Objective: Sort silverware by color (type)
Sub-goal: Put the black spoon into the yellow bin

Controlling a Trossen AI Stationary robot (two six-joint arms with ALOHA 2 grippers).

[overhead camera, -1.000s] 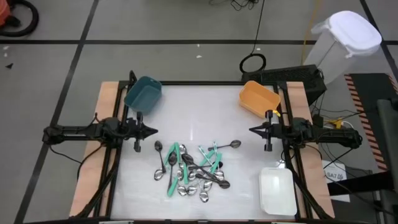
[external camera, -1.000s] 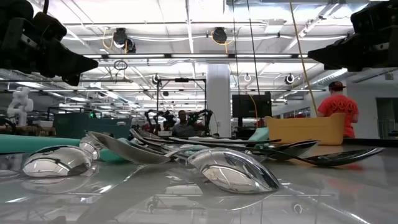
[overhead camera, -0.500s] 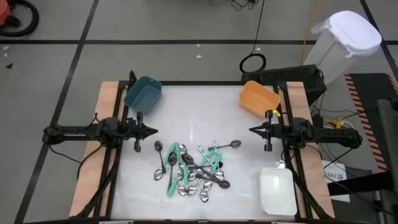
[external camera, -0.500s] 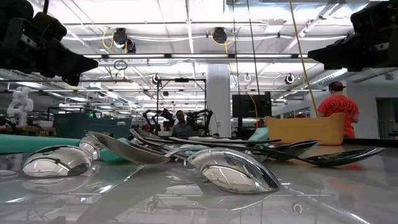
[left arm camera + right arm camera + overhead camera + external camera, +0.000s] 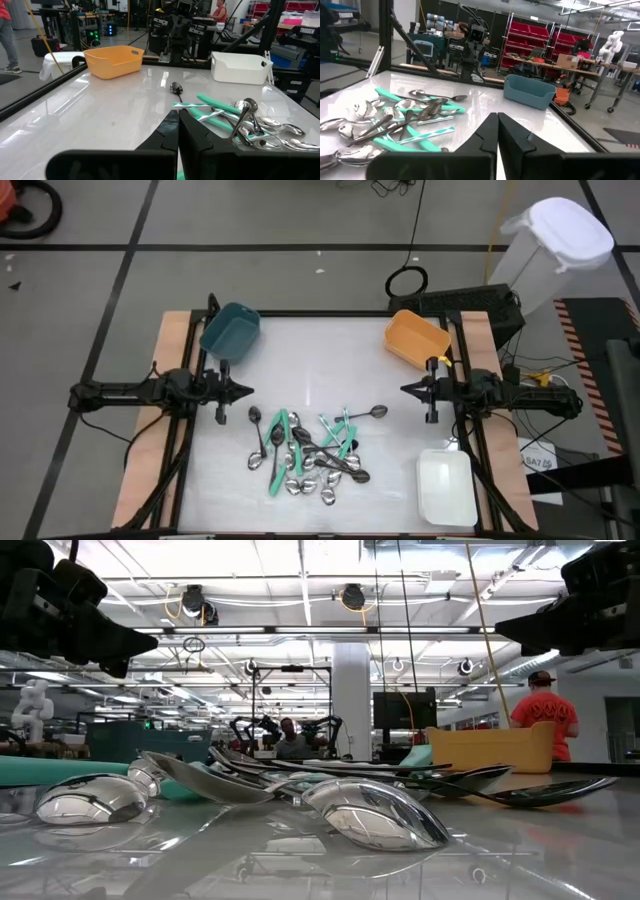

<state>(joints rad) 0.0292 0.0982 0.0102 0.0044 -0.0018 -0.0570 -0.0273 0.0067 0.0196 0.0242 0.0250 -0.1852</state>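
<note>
The silverware (image 5: 308, 450) lies in a loose pile on the white table near its front middle: shiny silver spoons, dark spoons and teal-handled pieces, crossing one another. One dark spoon (image 5: 368, 413) lies apart at the pile's right. The pile also shows in the low view (image 5: 370, 812), the left wrist view (image 5: 240, 120) and the right wrist view (image 5: 405, 122). My left gripper (image 5: 247, 389) is shut and empty above the table's left side. My right gripper (image 5: 404, 389) is shut and empty above the right side.
A teal bin (image 5: 230, 330) stands at the far left corner, an orange bin (image 5: 417, 339) at the far right, a white bin (image 5: 446, 486) at the near right. The table's middle between the grippers is bare. People show in the room beyond (image 5: 543, 708).
</note>
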